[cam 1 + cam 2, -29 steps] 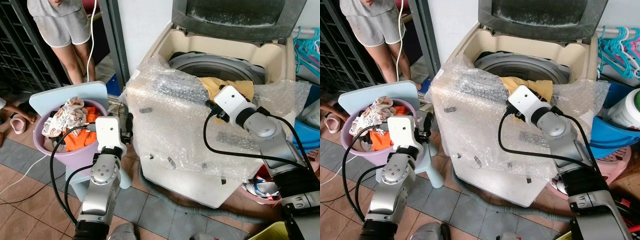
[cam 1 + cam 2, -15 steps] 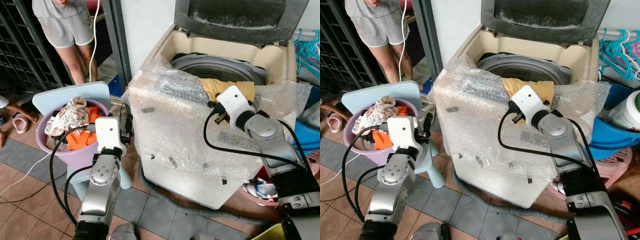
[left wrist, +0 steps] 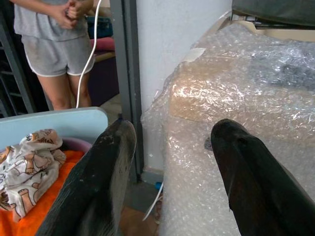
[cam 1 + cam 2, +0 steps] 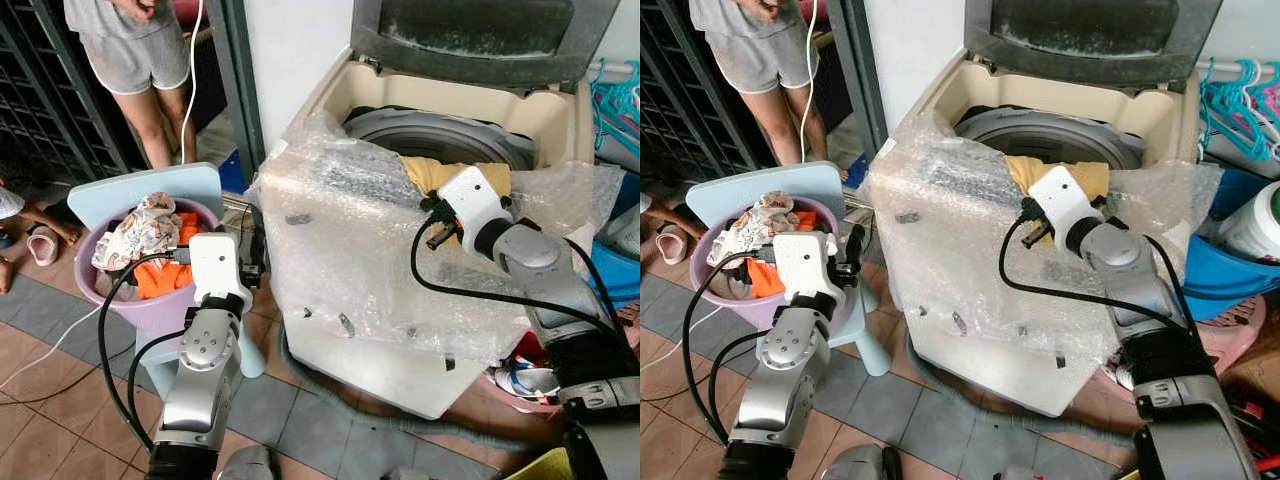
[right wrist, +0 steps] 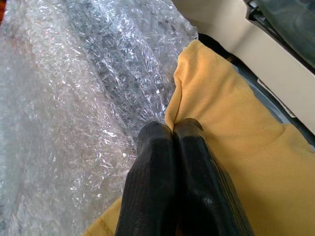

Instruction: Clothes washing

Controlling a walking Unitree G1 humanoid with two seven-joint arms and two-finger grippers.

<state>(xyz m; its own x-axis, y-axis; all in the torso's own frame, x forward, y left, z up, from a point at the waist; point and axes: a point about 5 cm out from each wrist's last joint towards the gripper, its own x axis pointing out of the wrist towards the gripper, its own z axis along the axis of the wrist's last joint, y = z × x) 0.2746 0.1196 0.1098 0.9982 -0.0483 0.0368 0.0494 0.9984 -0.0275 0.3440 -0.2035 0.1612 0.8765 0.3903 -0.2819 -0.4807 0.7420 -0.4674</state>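
The right pincer (image 5: 172,129) is clenched, its two black fingers pressed together on a fold at the edge of the yellow garment (image 5: 231,142). That garment lies draped over the front rim of the washing machine (image 4: 420,90), partly on the bubble wrap (image 4: 350,250) covering the machine's front (the wrap sits just beside the fingers in the right wrist view) and partly toward the drum (image 4: 440,130). One yellow garment, one machine with its lid (image 4: 480,30) raised.

The left pincer (image 3: 172,142) is released, fingers spread with nothing between them, held between the bubble-wrapped machine and one purple basin (image 4: 150,305). The basin stands on a light blue stool (image 4: 130,190) and holds an orange cloth (image 4: 160,280) and a patterned cloth (image 4: 135,230). One person (image 4: 135,60) in grey shorts stands behind the basin.
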